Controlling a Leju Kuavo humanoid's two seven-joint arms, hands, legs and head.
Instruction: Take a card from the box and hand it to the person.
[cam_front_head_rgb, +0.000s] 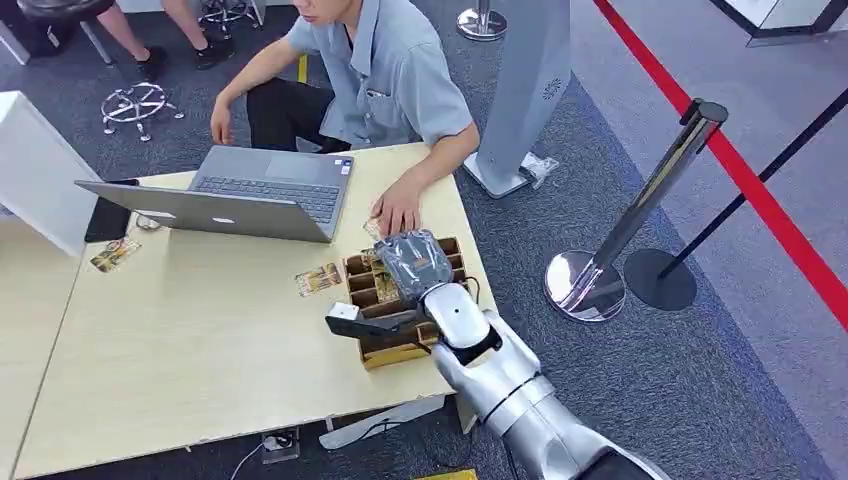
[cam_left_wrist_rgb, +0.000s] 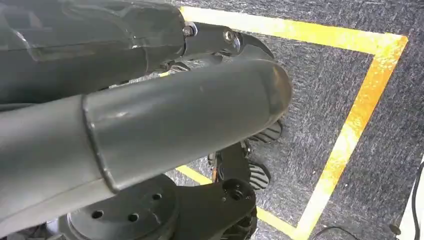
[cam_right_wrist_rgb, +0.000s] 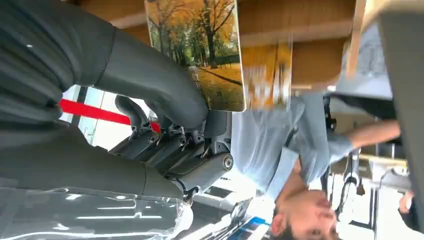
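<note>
Looks like an exhibition or demo hall: grey carpet (cam_front_head_rgb: 620, 120), stanchion (cam_front_head_rgb: 640, 215) (red barrier belt), laptop (cam_front_head_rgb: 250, 195) on table (cam_front_head_rgb: 200, 340).

Head view: illumination is even and bright, diffuse from overhead. The pale surface (cam_front_head_rgb: 200, 340) shows only soft, short shadows beneath the laptop (cam_front_head_rgb: 235, 195). The chrome stanchion (cam_front_head_rgb: 640, 215) carries sharp specular highlights — its base mirrors the surroundings. Focus is crisp across the frame.

Left wrist view: dimmer overall. The left hand (cam_left_wrist_rgb: 150, 115) is close to the lens and soft, with a dull sheen; the carpet (cam_left_wrist_rgb: 320, 80) behind is sharper.

Right wrist view: strong backlight — the pale area near the red band (cam_right_wrist_rgb: 95, 114) is overexposed. The card (cam_right_wrist_rgb: 200, 50) is sharp, while the wood beside it is smeared. The clear film (cam_right_wrist_rgb: 90, 220) carries streaked glare.
</note>
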